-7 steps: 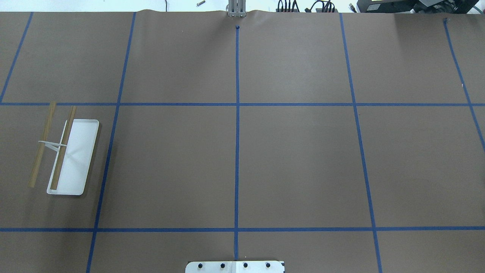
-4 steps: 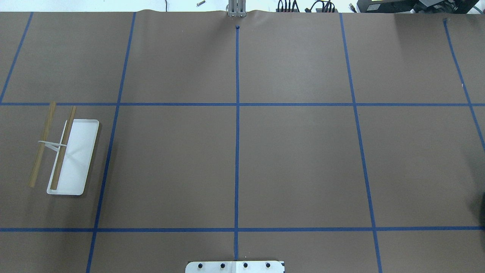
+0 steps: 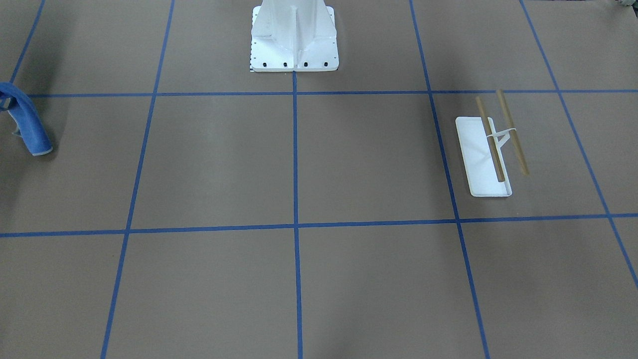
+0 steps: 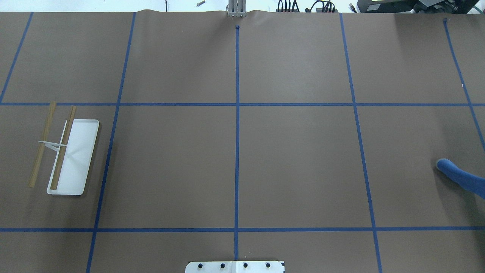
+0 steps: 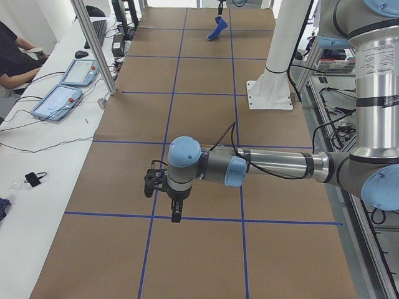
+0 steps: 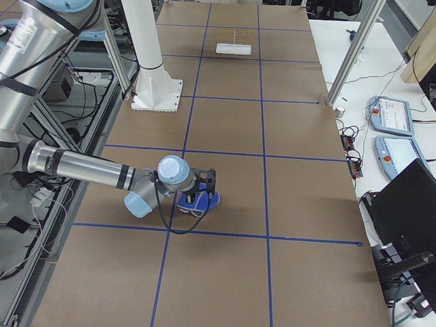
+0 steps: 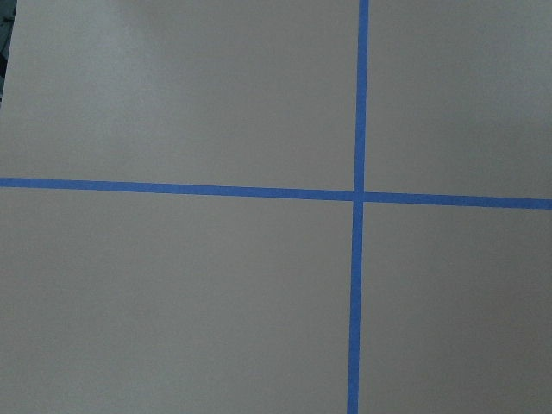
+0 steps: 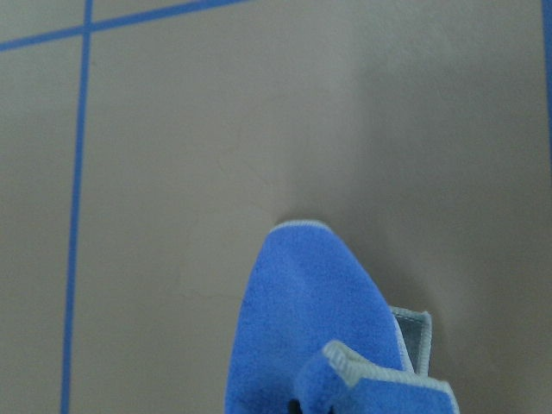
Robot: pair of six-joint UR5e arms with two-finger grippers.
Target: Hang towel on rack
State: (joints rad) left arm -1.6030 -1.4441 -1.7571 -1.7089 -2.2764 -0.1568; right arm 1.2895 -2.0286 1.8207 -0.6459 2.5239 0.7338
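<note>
The blue towel (image 4: pixel 460 176) enters the overhead view at the right edge, bunched and long. It also shows at the left edge of the front view (image 3: pixel 27 124) and fills the bottom of the right wrist view (image 8: pixel 315 328), grey edging showing. In the right side view the right gripper (image 6: pixel 201 193) sits directly over the towel (image 6: pixel 204 202); it is shut, holding the towel. The rack (image 4: pixel 64 151) stands far left, with a white base and two wooden dowels, and shows in the front view (image 3: pixel 491 149). The left gripper (image 5: pixel 176 215) hovers over bare paper; I cannot tell its state.
The white bolted robot pedestal (image 3: pixel 294 40) stands at the table's robot-side edge. Blue tape lines (image 4: pixel 237 151) divide the brown paper into squares. Operators' tablets (image 5: pixel 59 99) lie on the side bench.
The towel has come into the overhead view from the right edge, moving left; one second ago it was out of that view. The rack has not moved.
</note>
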